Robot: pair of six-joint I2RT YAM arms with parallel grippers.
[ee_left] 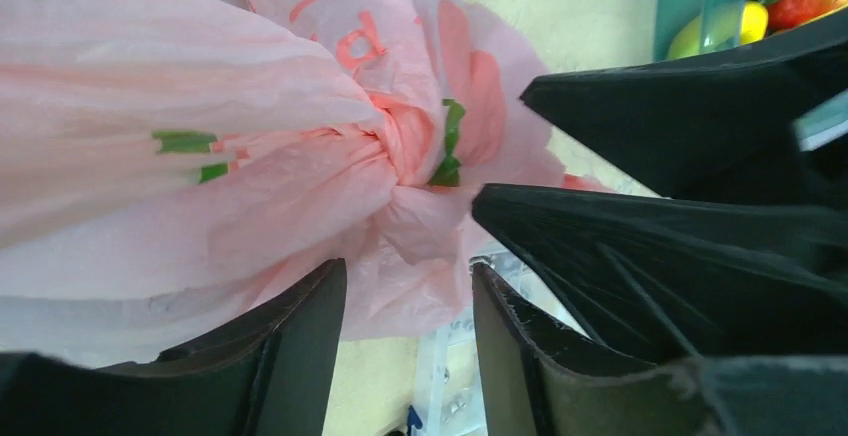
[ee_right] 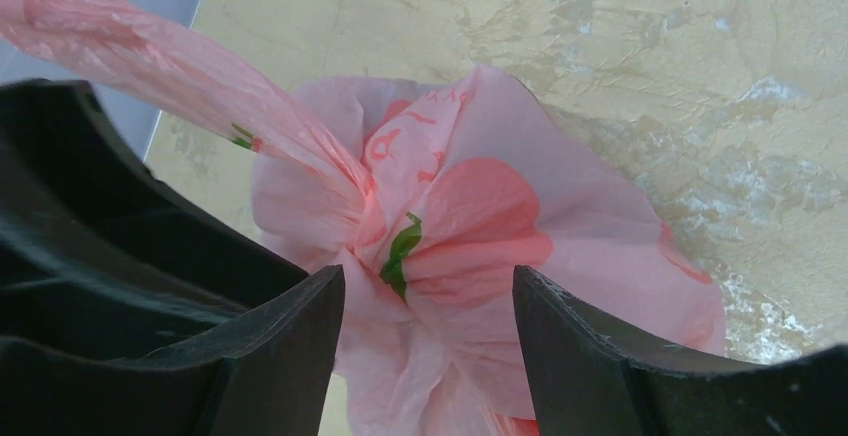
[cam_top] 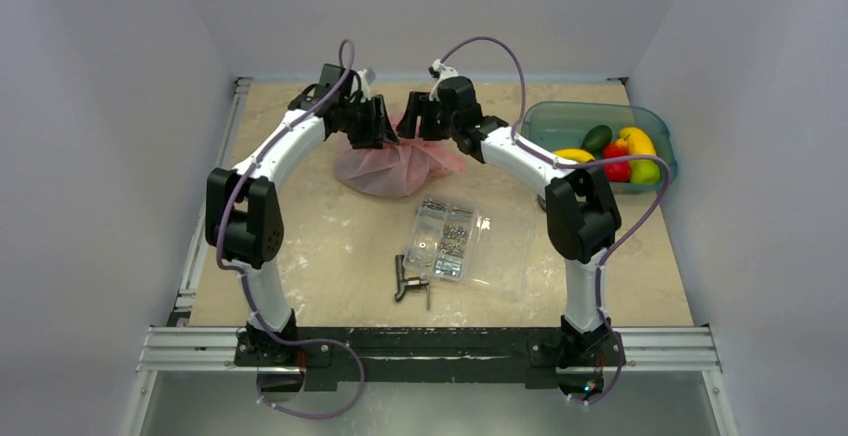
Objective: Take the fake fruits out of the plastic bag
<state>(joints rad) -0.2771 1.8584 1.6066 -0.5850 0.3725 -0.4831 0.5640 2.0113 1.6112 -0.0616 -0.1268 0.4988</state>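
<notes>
Thin translucent pink plastic bag [cam_top: 385,171] printed with peach shapes and green leaves: it lies on the beige marbled table [cam_top: 330,246], midway between the left and right edges and towards the far edge. The neck of the bag is gathered and tied into a tight knot, so the bag is closed. The fake fruits inside it cannot be made out through the film.

Left gripper [cam_top: 378,126]: positioned over the left side of the knot. In the left wrist view the bag [ee_left: 200,156] fills the upper frame. The left gripper [ee_left: 408,276] has its jaws parted, with a fold of pink film lying in the gap.

Right gripper [cam_top: 412,121]: positioned over the right side of the knot, just beside the left gripper. In the right wrist view the right gripper [ee_right: 430,276] also has its jaws parted, straddling the bunched film of the bag [ee_right: 480,226] below the knot.

Other items:
- A teal rectangular plastic bin [cam_top: 560,111] stands at the far right corner and holds yellow, red and green plastic fruits [cam_top: 615,156].
- A clear compartmented screw box [cam_top: 455,236] lies near the table centre.
- A small black metal part [cam_top: 410,281] lies just beside its near left corner.
</notes>
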